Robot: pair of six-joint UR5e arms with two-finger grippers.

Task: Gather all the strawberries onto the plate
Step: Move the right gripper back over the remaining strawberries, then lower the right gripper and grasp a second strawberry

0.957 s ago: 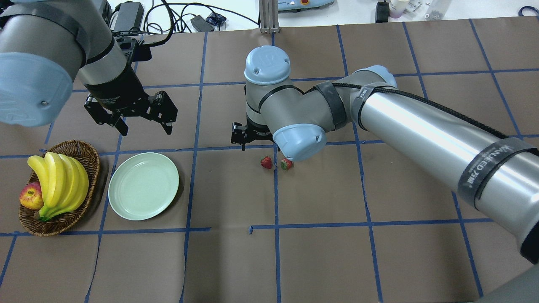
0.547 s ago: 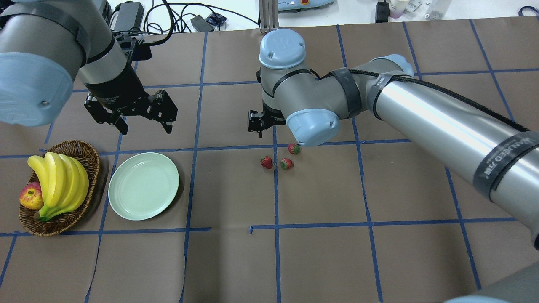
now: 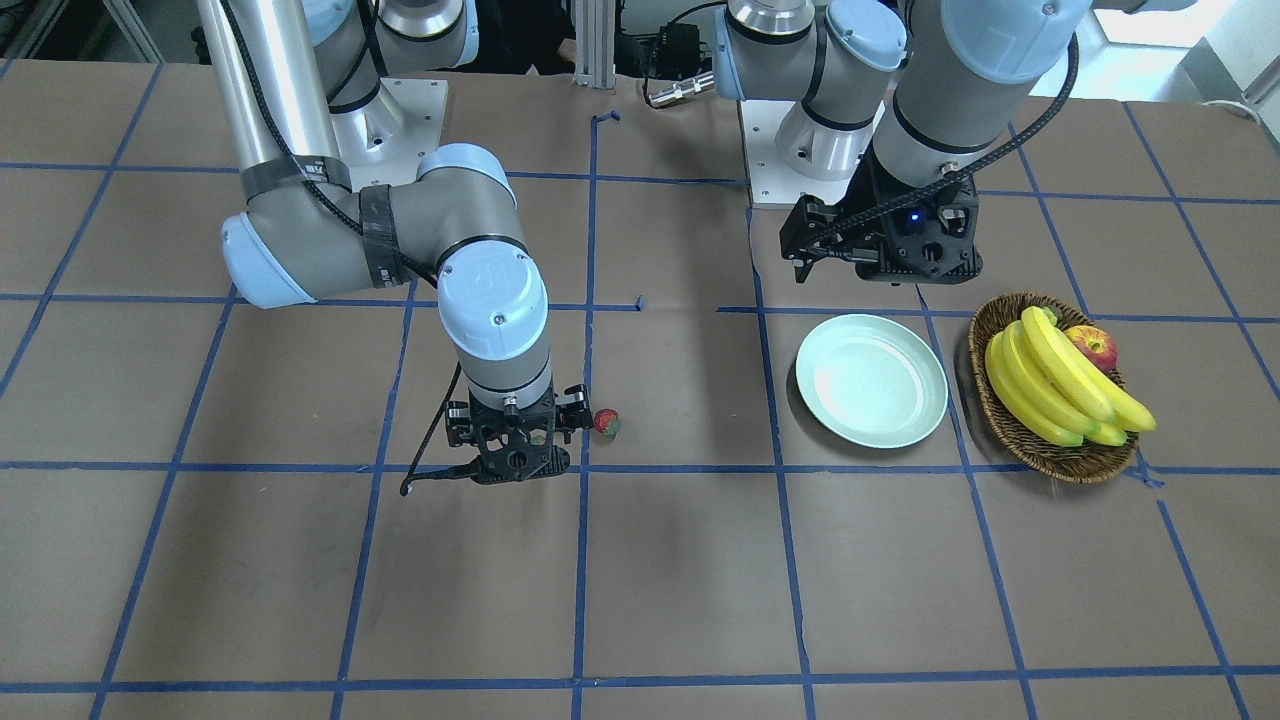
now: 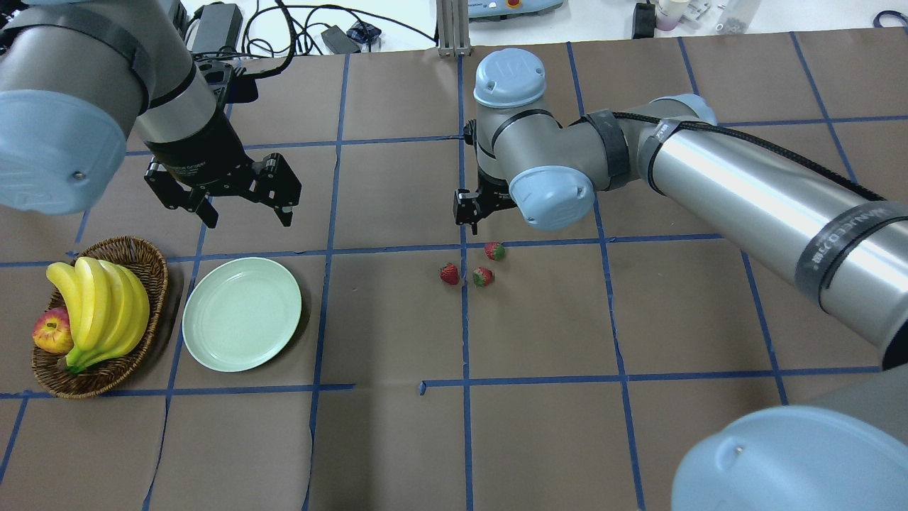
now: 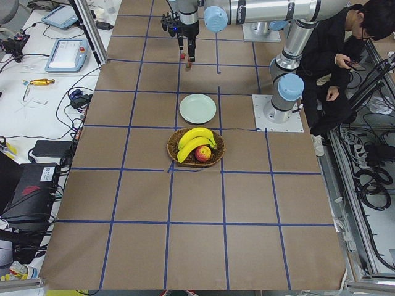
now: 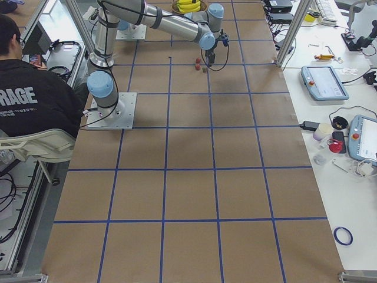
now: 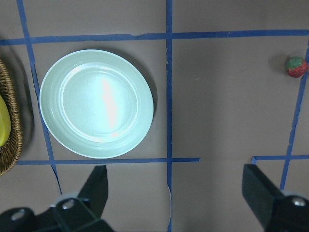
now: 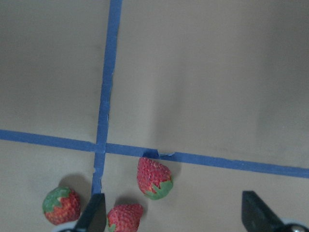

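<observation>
The three strawberries lie on the brown table [image 4: 567,440] near its middle, beside a crossing of blue tape lines [image 4: 464,319]. The left strawberry [image 4: 449,273] is just left of the tape line that runs from near to far. The right strawberry [image 4: 483,276] is just on the other side of that line. The far strawberry [image 4: 494,250] is a little beyond the right one, at the near edge of the cross line. The three are close together but do not touch one another.

The plate [image 4: 241,314] lies well apart from them, to the left. It is just right of the wicker basket [image 4: 152,262], which holds a bunch of bananas [image 4: 99,305] and an apple [image 4: 51,331].

The right gripper [image 3: 512,465] is over the table just on the far side of the strawberries. Its jaws are spread wide and grasp nothing. In the right wrist view one jaw shows between the left and the right strawberry, and the other jaw is far off to the right. The jaws are a hand's width over the table.

The left gripper [image 4: 248,218] hangs above the table on the far side of the plate and the basket. Its jaws are also spread wide and hold nothing. Its wrist camera looks down on the plate, and one strawberry is in the far right corner of that view.
</observation>
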